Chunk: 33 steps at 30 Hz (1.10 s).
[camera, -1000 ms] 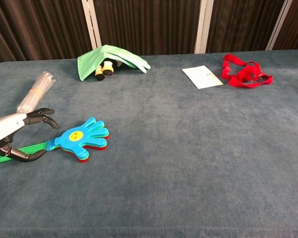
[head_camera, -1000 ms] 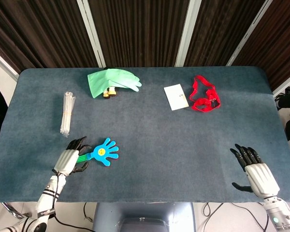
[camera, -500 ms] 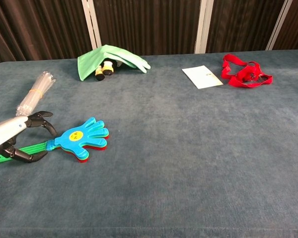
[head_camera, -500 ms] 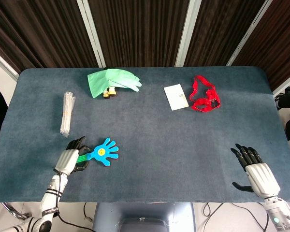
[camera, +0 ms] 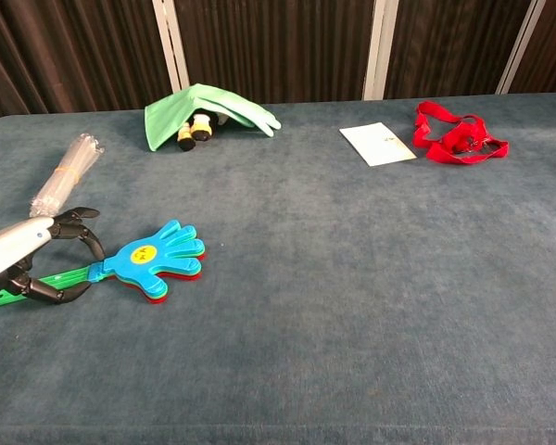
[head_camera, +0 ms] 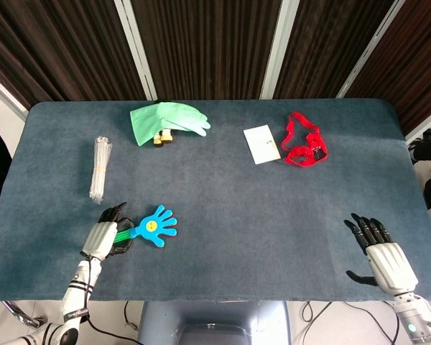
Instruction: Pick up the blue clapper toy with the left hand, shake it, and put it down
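Observation:
The blue clapper toy (head_camera: 154, 226) (camera: 153, 257), a blue hand shape with a yellow dot over a red layer, lies flat on the table near the front left. Its green handle (camera: 51, 278) runs left into my left hand (head_camera: 104, 237) (camera: 32, 260). The fingers (camera: 85, 232) arch over the handle and the thumb lies on its near side, with a gap of table showing between them. My right hand (head_camera: 384, 255) hovers open near the front right edge, seen only in the head view.
A bundle of clear straws (head_camera: 99, 169) lies behind my left hand. A green glove (head_camera: 165, 121) covers a small toy at the back. A white card (head_camera: 261, 144) and a red strap (head_camera: 304, 142) lie at the back right.
My left hand's fingers have curled further down around the green handle. The clapper has shifted very slightly. The right hand has barely moved.

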Tool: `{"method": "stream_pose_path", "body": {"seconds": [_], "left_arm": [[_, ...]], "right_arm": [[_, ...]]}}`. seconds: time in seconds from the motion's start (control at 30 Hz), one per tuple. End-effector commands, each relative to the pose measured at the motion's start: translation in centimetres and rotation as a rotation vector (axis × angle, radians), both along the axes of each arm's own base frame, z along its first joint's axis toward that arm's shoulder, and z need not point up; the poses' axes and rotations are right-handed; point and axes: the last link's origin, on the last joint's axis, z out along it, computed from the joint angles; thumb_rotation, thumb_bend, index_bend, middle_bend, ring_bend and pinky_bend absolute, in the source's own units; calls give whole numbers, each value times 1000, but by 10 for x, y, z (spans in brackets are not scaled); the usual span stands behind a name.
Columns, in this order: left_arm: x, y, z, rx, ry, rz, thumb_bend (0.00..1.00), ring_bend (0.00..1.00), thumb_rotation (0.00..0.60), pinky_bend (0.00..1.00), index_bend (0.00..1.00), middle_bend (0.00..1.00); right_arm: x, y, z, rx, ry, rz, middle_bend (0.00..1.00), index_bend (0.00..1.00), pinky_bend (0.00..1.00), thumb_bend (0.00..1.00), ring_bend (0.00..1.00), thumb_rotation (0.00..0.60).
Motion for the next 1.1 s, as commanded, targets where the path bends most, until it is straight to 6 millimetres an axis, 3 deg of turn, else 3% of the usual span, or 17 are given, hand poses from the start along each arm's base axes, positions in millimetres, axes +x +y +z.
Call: {"method": "stream_pose_path", "body": {"seconds": [0.03, 0.33, 0.53, 0.7, 0.87, 1.1], "left_arm": [[0, 0, -1, -2, -1, 2, 355, 0, 600, 6, 417, 0], [-3, 2, -2, -3, -3, 16, 357, 0, 600, 6, 426, 0], [-3, 3, 0, 10, -3, 14, 357, 0, 600, 10, 523, 15], [-9, 4, -2, -10, 11, 37, 366, 20, 600, 21, 723, 203], [-8, 5, 0, -2, -3, 12, 404, 151, 600, 22, 878, 379], [-6, 6, 6, 42, -24, -36, 454, 254, 600, 39, 963, 507]], "right_arm": [[0, 0, 0, -2, 0, 1, 0, 0, 0, 214, 0, 600], [0, 0, 0, 0, 0, 1, 0, 0, 0, 213, 0, 600], [0, 0, 0, -1, 0, 3, 0, 0, 0, 213, 0, 600], [1, 1, 1, -5, -1, 4, 0, 0, 0, 212, 0, 600], [1, 1, 1, -3, -1, 5, 0, 0, 0, 213, 0, 600], [1, 1, 1, -4, 0, 5, 0, 0, 0, 213, 0, 600]]}}
